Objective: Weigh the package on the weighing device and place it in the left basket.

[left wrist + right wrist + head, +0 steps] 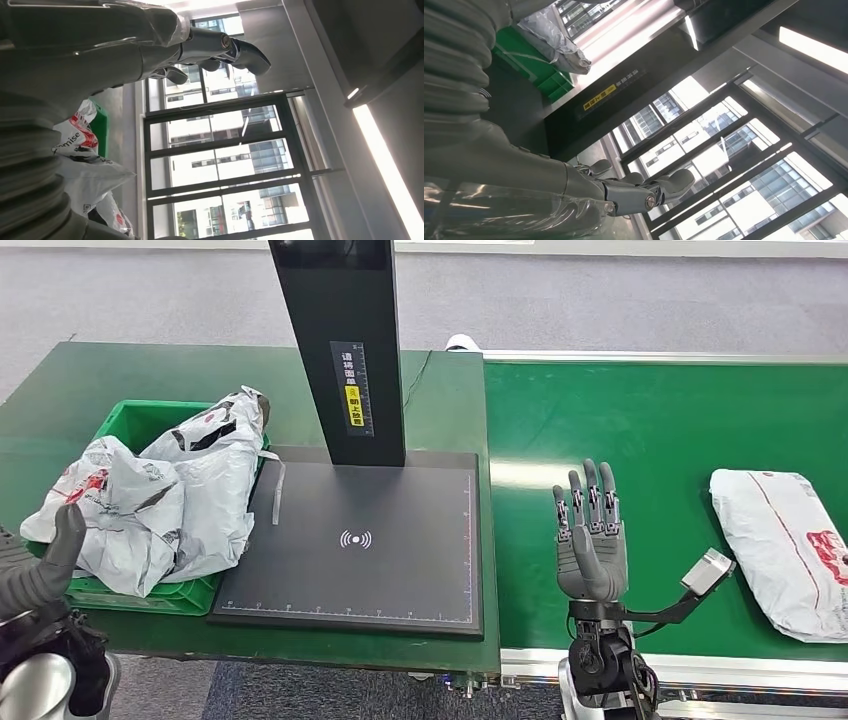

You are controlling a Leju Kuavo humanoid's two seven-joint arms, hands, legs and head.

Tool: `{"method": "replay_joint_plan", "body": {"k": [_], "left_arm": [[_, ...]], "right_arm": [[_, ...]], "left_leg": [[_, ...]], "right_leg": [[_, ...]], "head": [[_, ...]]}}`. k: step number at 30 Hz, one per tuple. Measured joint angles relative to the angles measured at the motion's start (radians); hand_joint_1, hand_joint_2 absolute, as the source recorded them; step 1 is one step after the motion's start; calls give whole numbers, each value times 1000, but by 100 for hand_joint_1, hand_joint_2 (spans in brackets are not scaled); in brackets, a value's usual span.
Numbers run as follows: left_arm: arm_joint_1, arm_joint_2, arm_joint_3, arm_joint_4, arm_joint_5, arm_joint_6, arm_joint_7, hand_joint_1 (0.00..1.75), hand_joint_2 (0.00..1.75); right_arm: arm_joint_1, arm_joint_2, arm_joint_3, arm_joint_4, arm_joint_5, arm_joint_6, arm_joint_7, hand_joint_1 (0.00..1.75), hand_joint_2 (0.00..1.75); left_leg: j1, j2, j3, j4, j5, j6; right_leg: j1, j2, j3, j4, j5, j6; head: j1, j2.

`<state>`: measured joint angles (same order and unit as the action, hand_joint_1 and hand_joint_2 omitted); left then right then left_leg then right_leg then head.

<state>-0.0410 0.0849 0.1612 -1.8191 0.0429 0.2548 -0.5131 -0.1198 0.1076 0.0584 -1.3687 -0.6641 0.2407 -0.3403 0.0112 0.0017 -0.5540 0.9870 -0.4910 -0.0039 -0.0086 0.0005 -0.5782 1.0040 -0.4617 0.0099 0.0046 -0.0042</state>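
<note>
Head view shows two packages point(160, 505) in the basket point(135, 423) left of the scale point(355, 545), one package point(785, 545) far right of it, right hand point(592, 540) and left hand point(45, 565) both open, empty.

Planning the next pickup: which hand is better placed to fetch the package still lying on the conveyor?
The right hand: it is raised, open and empty over the belt, on the same side as the package. The left hand sits by the green basket.

The package point(785, 548) on the belt is cut off by the head view's right edge. The left hand point(40, 570) is cropped at the left edge, but the left wrist view shows its fingers extended. Piled bags point(160, 500) hide most of the green basket point(150, 420). The scanner column point(335, 340) runs past the top edge; its label text is too small to read.
</note>
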Motion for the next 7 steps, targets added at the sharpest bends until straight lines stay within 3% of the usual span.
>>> {"method": "replay_joint_plan", "body": {"k": [7], "left_arm": [[14, -15, 1, -28, 2, 6, -22, 0, 175]], "right_arm": [[5, 0, 0, -2, 2, -2, 0, 0, 175]], "left_leg": [[0, 0, 0, 0, 0, 0]], "right_leg": [[0, 0, 0, 0, 0, 0]], "head": [[0, 0]]}}
